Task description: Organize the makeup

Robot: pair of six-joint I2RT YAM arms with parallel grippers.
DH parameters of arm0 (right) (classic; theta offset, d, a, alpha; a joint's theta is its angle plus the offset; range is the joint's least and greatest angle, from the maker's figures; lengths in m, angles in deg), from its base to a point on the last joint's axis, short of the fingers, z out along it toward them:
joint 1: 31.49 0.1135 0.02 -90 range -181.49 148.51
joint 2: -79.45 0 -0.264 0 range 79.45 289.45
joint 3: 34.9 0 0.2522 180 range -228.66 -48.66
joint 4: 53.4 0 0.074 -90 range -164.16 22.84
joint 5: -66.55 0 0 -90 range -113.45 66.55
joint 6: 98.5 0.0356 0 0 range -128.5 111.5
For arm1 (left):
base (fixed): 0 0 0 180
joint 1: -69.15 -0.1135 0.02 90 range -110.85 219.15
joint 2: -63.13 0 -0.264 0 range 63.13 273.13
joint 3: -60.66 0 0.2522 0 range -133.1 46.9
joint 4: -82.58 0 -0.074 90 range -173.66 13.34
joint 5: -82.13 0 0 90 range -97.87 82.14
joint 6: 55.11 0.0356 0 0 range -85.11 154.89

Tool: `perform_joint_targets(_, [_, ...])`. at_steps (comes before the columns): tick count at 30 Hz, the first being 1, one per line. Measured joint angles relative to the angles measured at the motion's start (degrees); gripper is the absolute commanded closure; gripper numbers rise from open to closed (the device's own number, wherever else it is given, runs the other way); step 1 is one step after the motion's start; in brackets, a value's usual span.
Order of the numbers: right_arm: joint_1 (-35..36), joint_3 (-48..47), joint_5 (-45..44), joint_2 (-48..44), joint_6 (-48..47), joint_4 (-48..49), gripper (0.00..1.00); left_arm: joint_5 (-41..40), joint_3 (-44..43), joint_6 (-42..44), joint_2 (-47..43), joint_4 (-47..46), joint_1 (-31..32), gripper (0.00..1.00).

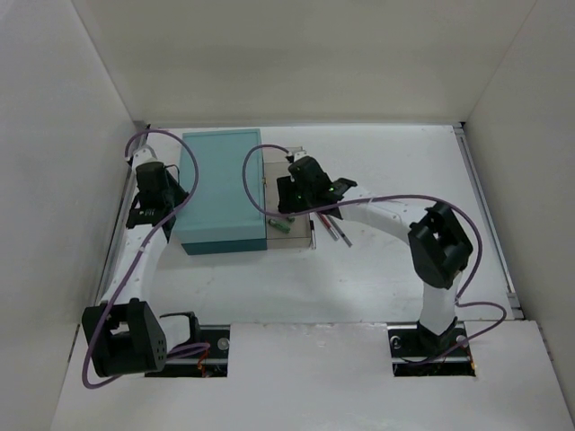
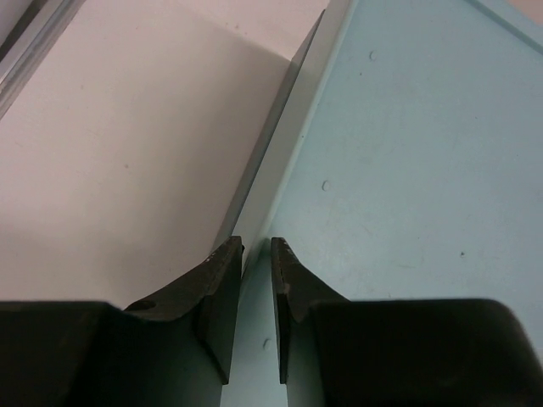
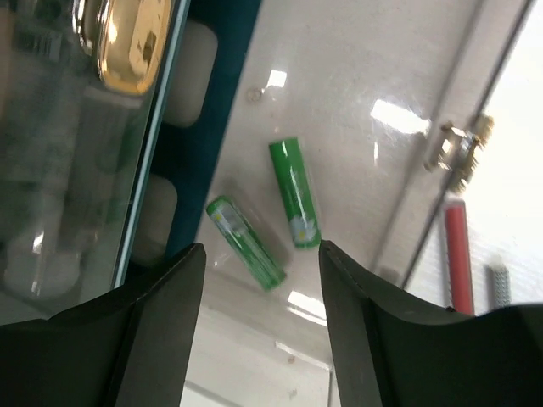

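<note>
**Green tubes (image 3: 293,193) under a wide-open right gripper (image 3: 261,339)**

We start at the right gripper. Its jaws are spread wide and hold nothing as it hangs over the clear tray (image 1: 278,171), which sits against the 3 o'clock side of the teal box (image 1: 218,189). In the wrist view the two green tubes lie framed between its fingers. One is at 12 o'clock from the gripper and the other is also close to 12 o'clock, just slightly left. They are close together but not touching, and both appear to lie flat on the tray's glossy floor.

Further out at 2 o'clock, beyond the tray's clear wall, a red pencil (image 3: 458,254) and a grey pencil (image 3: 499,284) lie on the surface (image 1: 386,269). At 10 o'clock a gold-capped piece (image 3: 127,42) shows behind shiny plastic, and we cannot tell what it is.

The left gripper (image 2: 254,280) is almost closed. Its jaws sit either side of the teal box's left rim, and we judge that it is pinching the rim to steady the box.

We expect the tubes to be light, stiff and smooth. Being round, they will likely roll or squirt out of a skewed pinch. We would take one across the middle of its barrel, with the jaws square to its long axis. The pencils are thin and lie low on the surface, so they would need a finer pinch. The tray walls are close and could be knocked.
</note>
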Motion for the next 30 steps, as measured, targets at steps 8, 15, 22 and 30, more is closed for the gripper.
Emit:
perform_joint_targets(8, [-7.6,12.7,0.2,-16.1,-1.2,0.2,0.4,2.7,0.1,0.0,0.2,-0.7,-1.4,0.85])
perform_joint_targets(15, [-12.5,23.2,-0.9,-18.1,-4.2,-0.2,0.46,3.7,0.1,0.3,1.7,-3.2,-2.0,0.85])
perform_joint_targets(22, [-11.4,28.2,-1.2,-17.3,-5.4,-1.2,0.48,4.0,0.1,0.6,2.1,-4.0,-2.1,0.85])
perform_joint_targets(30, [-9.9,29.4,-3.3,-13.8,-5.3,-0.9,0.56,4.2,0.1,1.0,2.3,-4.3,-2.1,0.85])
